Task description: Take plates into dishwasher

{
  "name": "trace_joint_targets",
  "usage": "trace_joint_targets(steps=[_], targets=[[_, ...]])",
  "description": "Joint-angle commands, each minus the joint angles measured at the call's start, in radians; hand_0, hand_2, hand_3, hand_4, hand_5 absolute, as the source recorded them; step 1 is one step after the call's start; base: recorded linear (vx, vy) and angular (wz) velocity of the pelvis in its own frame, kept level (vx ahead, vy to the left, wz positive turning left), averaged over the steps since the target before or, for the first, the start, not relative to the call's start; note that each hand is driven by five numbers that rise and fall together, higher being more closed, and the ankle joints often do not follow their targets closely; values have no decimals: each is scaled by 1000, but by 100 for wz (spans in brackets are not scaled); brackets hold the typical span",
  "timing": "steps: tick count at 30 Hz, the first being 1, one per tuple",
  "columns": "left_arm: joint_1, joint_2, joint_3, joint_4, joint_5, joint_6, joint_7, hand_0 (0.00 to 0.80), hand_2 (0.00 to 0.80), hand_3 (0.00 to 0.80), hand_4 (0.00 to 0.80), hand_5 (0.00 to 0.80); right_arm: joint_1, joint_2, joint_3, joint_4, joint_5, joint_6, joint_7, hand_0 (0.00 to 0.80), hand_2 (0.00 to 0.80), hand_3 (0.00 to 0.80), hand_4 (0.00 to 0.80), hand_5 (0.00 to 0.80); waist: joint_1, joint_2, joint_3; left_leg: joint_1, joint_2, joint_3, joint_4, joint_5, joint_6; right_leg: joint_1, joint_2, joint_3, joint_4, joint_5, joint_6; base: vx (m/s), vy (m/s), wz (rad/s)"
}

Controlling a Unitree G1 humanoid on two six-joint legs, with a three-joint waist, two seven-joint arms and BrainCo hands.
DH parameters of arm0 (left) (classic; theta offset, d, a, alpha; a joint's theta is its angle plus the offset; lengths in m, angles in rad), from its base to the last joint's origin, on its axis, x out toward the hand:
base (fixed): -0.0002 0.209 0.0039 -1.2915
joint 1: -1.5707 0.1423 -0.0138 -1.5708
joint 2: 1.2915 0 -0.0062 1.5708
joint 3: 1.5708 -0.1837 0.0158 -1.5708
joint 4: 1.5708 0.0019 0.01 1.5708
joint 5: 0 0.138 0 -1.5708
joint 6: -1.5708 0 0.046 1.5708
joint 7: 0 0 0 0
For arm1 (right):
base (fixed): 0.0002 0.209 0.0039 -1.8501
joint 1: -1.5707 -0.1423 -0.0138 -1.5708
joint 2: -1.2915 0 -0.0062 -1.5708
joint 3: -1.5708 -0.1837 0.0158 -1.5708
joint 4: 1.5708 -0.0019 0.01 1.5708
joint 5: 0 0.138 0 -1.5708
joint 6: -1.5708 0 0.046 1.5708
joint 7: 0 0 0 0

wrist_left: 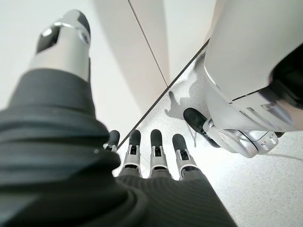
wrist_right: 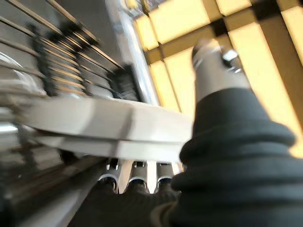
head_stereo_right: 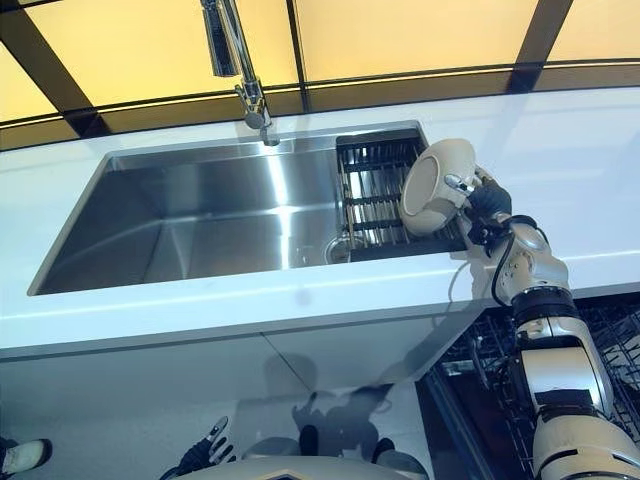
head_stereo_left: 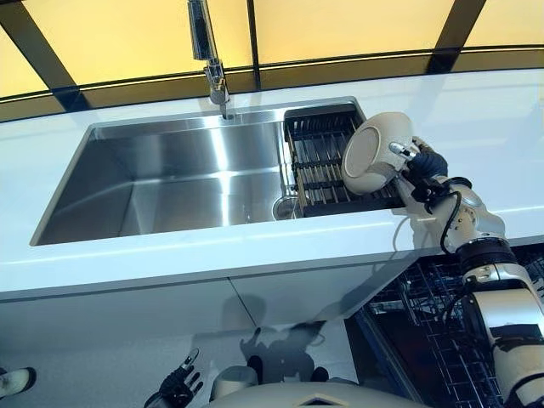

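The right hand (head_stereo_left: pixel 414 161) grips a cream plate (head_stereo_left: pixel 371 155), tilted, above the sink's dish rack (head_stereo_left: pixel 319 157).

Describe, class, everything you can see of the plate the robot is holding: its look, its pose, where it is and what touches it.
The plate is round, cream-white and glossy, like glazed ceramic, with a raised foot ring on its underside. It is tipped almost on edge, underside facing the sink, held above the right end of the black dish rack that sits in the steel sink. Only the right hand touches it, pinching its rim between thumb and fingers. It looks clean and whole.
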Motion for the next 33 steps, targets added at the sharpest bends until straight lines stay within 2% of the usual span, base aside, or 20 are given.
trace_joint_targets(steps=[1, 7, 11, 15, 16, 21, 28, 30, 33], targets=[[-42, 31, -19, 27, 8, -5, 12, 0, 0, 0, 0, 0, -119, 32, 82, 91, -133, 3, 8, 800, 800, 800, 800, 800, 63, -51, -24, -12, -29, 21, 1, -48, -20, -4, -60, -10, 22, -42, 59, 0, 0, 0], [-51, 35, -21, 29, -4, -5, 25, 0, 0, 0, 0, 0, -189, -14, 160, 129, -324, 39, -22, 800, 800, 800, 800, 800, 68, -61, -24, -12, -30, 17, 1, -46, -20, -3, -58, -11, 21, -38, 60, -3, 1, 2], [-61, 36, -27, 30, -12, -4, 42, 0, 0, 0, 0, 0, -218, -30, 198, 130, -382, 70, -42, 800, 800, 800, 800, 800, 67, -67, -26, -11, -30, 18, -1, -45, -20, -2, -57, -11, 20, -38, 61, -7, 2, 5], [-65, 36, -25, 32, -11, -7, 53, 0, 0, 0, 0, 0, -228, -52, 214, 139, -468, 70, -70, 800, 800, 800, 800, 800, 67, -73, -26, -9, -29, 19, -2, -46, -20, -2, -55, -10, 20, -38, 62, -4, 0, 1], [-68, 37, -27, 33, -12, -7, 58, 0, 0, 0, 0, 0, -236, -61, 226, 140, -533, 70, -102, 800, 800, 800, 800, 800, 66, -75, -26, -10, -28, 20, -2, -46, -19, -1, -55, -11, 19, -37, 63, 0, 0, 0], [-67, 40, -30, 24, -12, -2, 69, 0, 0, 0, 0, 0, -260, -93, 253, 112, -531, 95, -134, 800, 800, 800, 800, 800, 66, -80, -28, -8, -26, 24, -2, -48, -19, -2, -53, -10, 18, -36, 65, 0, 0, 0], [-75, 43, -31, 25, -14, 0, 72, 0, 0, 0, 0, 0, -253, -111, 260, 85, -543, 96, -146, 800, 800, 800, 800, 800, 59, -85, -33, -6, -25, 30, -2, -53, -17, -1, -50, -2, 16, -37, 66, 0, 0, 0], [-78, 43, -32, 23, -16, 1, 73, 0, 0, 0, 0, 0, -255, -119, 262, 80, -533, 85, -156, 800, 800, 800, 800, 800, 57, -87, -34, -5, -24, 31, -2, -54, -17, 0, -49, -1, 15, -37, 66, 0, 0, 0], [-81, 47, -37, 28, -19, 1, 72, 0, 0, 0, 0, 0, -267, -131, 260, 48, -441, 30, -172, 800, 800, 800, 800, 800, 54, -91, -36, -1, -23, 34, -3, -55, -17, 4, -46, 0, 13, -36, 66, 0, 0, 0]])
